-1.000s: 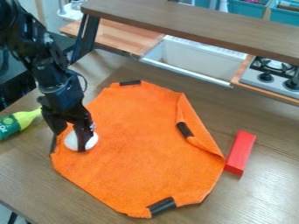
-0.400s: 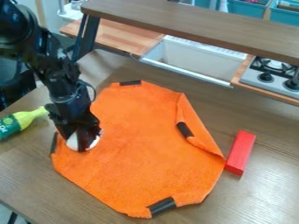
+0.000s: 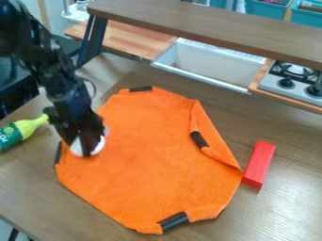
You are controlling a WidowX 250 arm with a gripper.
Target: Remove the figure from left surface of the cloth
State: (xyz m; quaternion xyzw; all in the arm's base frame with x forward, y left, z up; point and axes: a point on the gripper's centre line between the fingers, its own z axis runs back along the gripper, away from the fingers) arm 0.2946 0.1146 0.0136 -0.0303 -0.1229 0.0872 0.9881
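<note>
My gripper [image 3: 87, 149] is at the left part of the orange cloth [image 3: 154, 164], pointing down, and is shut on a white rounded figure [image 3: 76, 147]. Dark fingers cover the figure's middle, while white surface shows on both sides of them. The figure looks slightly tilted. Whether its underside touches the cloth cannot be told.
A green and yellow bottle [image 3: 24, 130] lies at the left beside the cloth. To the cloth's right is a red block [image 3: 258, 164]. Behind are a raised shelf [image 3: 207, 23], a white sink [image 3: 204, 63] and a stove [image 3: 292, 80].
The gripper closed in on the white figure, and both have since shifted slightly up in the view. The cloth, bottle and block stayed put.
</note>
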